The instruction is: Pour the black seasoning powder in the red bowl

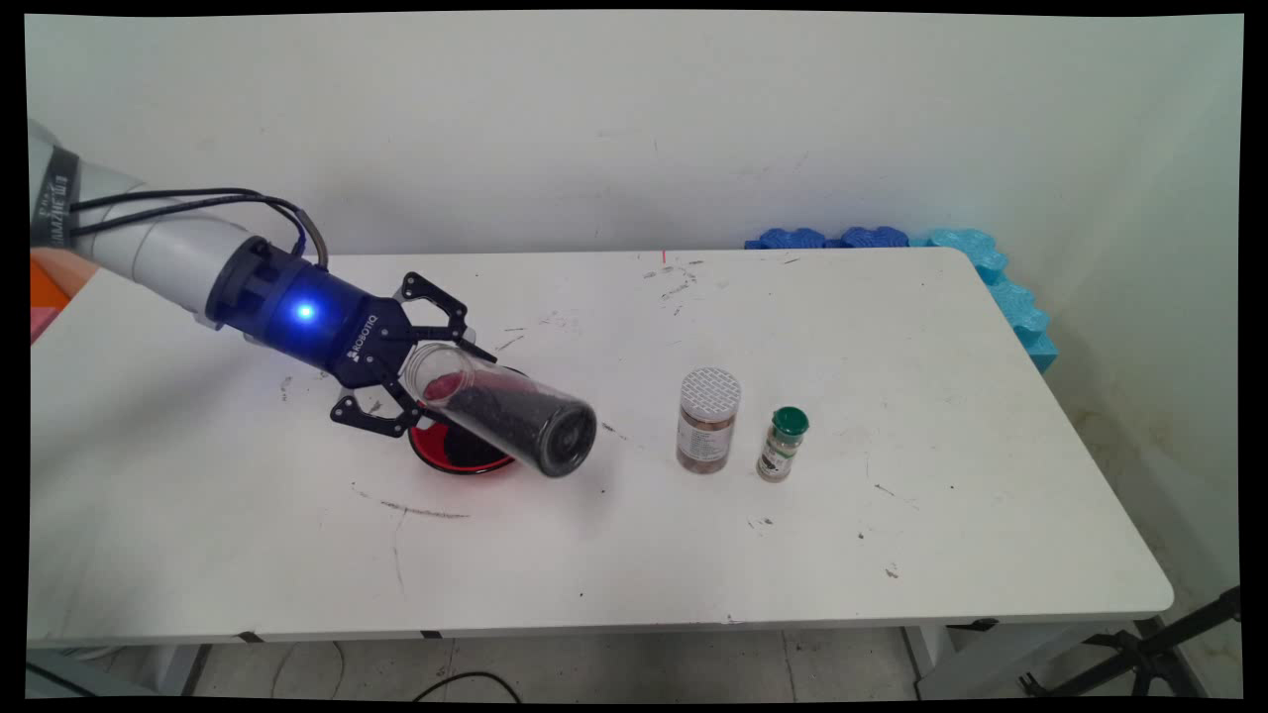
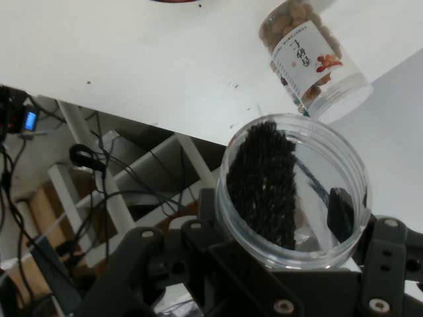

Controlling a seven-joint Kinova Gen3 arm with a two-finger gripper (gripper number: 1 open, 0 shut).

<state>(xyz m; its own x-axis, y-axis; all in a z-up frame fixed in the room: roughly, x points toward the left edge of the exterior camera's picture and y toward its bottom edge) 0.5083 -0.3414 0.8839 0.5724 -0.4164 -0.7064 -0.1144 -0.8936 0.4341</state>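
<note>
Claw: we saw the black gripper (image 1: 428, 371) clamped on a clear jar (image 1: 505, 411), its fingers (image 2: 340, 212) pressed against the jar's wall near the open mouth.
Jar: it lay tilted nearly on its side in the air, mouth toward the hand and closed base pointing right and slightly down; dark granules filled its lower side (in the hand view we looked straight into the mouth).
Below the jar: we noted a red dish (image 1: 458, 451) on the white table (image 1: 892, 555), holding a dark heap, partly hidden behind the jar.
Further right: a jar with a white perforated lid (image 1: 707, 420) stood upright, well apart from the dish; brown pieces showed through its wall.
Beside that: a small bottle with a green cap (image 1: 783, 445) stood upright just beside it.
Far edge: we saw blue foam pieces (image 1: 976, 259) along the table's back right corner.
</note>
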